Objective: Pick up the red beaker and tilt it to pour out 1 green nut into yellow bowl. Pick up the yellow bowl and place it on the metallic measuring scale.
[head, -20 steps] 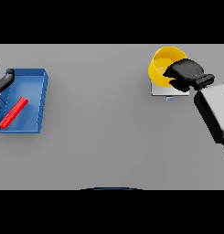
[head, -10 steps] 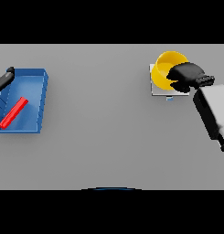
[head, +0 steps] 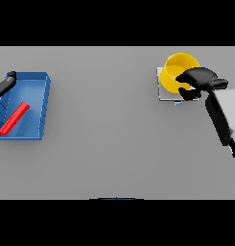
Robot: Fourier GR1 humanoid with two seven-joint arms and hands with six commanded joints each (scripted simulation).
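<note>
A yellow bowl [head: 179, 71] sits on the metallic measuring scale [head: 163, 91] at the far right of the grey counter [head: 109, 144], the robot's right hand [head: 196, 79] over the bowl's near rim, its fingers opening to let go of it. At far left, the left hand [head: 5, 83] rests over the edge of a blue tray [head: 42, 96] holding a red beaker [head: 14, 118] lying on its side; whether that hand is open or closed cannot be told.
</note>
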